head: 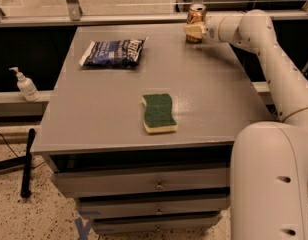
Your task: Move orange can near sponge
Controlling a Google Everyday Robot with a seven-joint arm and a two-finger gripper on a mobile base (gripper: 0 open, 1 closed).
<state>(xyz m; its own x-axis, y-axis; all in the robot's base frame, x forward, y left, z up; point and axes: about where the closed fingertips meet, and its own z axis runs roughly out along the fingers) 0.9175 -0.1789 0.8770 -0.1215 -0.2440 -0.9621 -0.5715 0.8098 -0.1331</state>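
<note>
The orange can (196, 13) stands upright at the far edge of the grey table (214, 94), right of the middle. My gripper (194, 32) is at the can's lower part, reaching in from the right, and it hides part of the can. The sponge (159, 112), dark green on top with a yellow base, lies flat near the table's front edge, well in front of the can and a little to its left.
A flat dark blue snack bag (114, 52) lies at the table's back left. My white arm (274, 69) runs along the table's right side. A soap bottle (25, 85) stands on a ledge to the left. Drawers (156, 185) are below the tabletop.
</note>
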